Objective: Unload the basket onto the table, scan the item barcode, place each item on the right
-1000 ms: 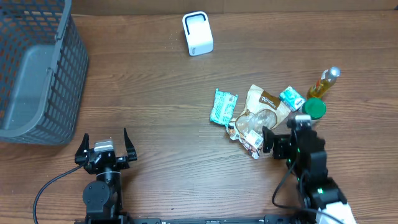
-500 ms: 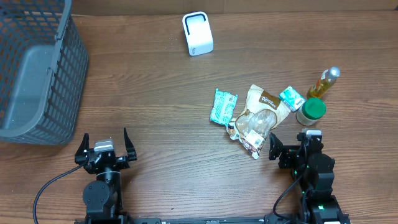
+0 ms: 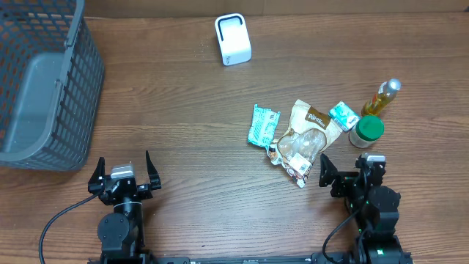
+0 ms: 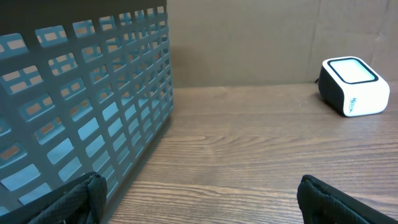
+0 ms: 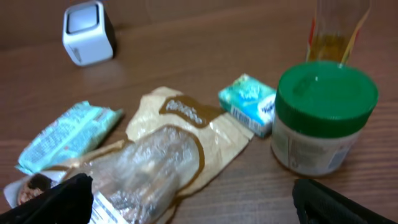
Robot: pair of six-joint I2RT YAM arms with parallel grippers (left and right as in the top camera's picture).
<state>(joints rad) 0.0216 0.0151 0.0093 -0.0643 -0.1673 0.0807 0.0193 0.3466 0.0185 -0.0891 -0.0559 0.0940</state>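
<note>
Wood table (image 3: 183, 110) carries a grey basket (image 3: 44, 81) at its far left. We see our left gripper (image 3: 122, 167) and right gripper (image 3: 350, 174) spread wide, holding nothing. Just ahead of the right one lies the brown bag (image 3: 308, 132). The white scanner (image 3: 233, 39) sits well apart; a teal packet (image 3: 262, 125), green-lidded jar (image 3: 366, 130) and small box (image 3: 343, 115) flank the bag.
</note>
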